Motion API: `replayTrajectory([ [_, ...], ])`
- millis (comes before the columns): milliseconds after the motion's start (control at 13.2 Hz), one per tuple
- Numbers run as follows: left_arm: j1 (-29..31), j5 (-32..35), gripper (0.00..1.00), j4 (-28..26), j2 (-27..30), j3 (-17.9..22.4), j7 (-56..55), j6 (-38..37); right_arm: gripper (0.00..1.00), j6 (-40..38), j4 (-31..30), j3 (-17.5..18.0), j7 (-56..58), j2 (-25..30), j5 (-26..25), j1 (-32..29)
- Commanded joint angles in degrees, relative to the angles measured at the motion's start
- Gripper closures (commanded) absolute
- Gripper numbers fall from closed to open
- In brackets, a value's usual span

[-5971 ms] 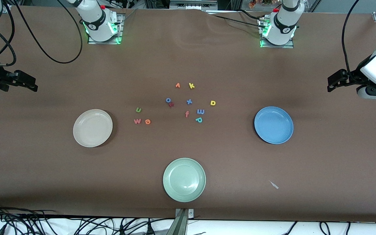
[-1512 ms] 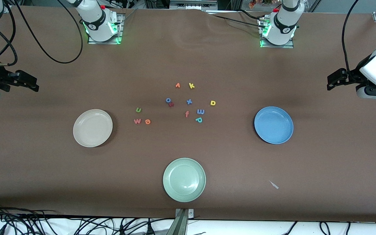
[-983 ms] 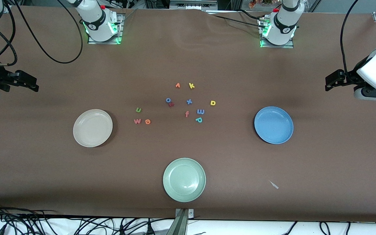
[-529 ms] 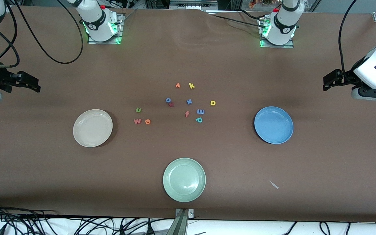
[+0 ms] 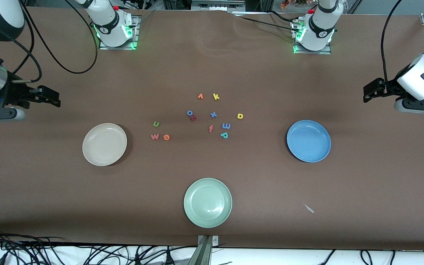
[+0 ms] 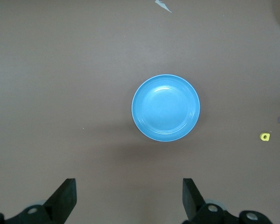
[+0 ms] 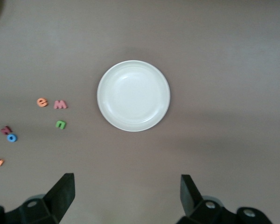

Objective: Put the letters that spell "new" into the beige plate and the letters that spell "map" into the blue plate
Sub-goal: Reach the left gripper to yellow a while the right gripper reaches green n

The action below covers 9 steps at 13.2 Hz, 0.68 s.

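— Both arms have shifted inward since a moment ago. The right gripper (image 5: pixel 52 100) has come farther over the tabletop (image 5: pixel 212 221) at its own end, and the left gripper (image 5: pixel 369 94) has edged in at the other end.

— How do the grippers stand?

— Each is spread wide and holds nothing.

— Where are the plates?

— The beige plate (image 5: pixel 104 144) lies toward the right arm's end, the blue plate (image 5: pixel 308 141) toward the left arm's end. A pale green plate (image 5: pixel 207 202) sits between them, nearer the front camera.

— And the letters?

— All rest on the tabletop between the beige and blue plates. The green n (image 5: pixel 156 124), pinkish-red w (image 5: pixel 155 136) and orange e (image 5: pixel 166 137) cluster nearest the beige plate. The blue m (image 5: pixel 226 126) and teal p (image 5: pixel 224 135) sit close together, with the yellow a (image 5: pixel 240 116) nearby toward the blue plate.
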<state>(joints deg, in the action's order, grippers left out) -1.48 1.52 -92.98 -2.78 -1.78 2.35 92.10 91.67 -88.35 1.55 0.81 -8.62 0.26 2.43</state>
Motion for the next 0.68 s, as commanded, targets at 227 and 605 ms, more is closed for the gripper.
replayTrajectory([
  [227,-1.2,-1.2,0.00,5.6,-4.9,0.0,0.2,-0.7,0.00,9.3,-7.4,2.7,-11.2,-1.8,1.1,4.0],
  [605,-5.2,-1.4,0.00,5.2,-9.2,-0.4,0.8,-1.3,0.00,27.3,-23.3,8.6,-25.1,-1.1,1.0,4.1],
])
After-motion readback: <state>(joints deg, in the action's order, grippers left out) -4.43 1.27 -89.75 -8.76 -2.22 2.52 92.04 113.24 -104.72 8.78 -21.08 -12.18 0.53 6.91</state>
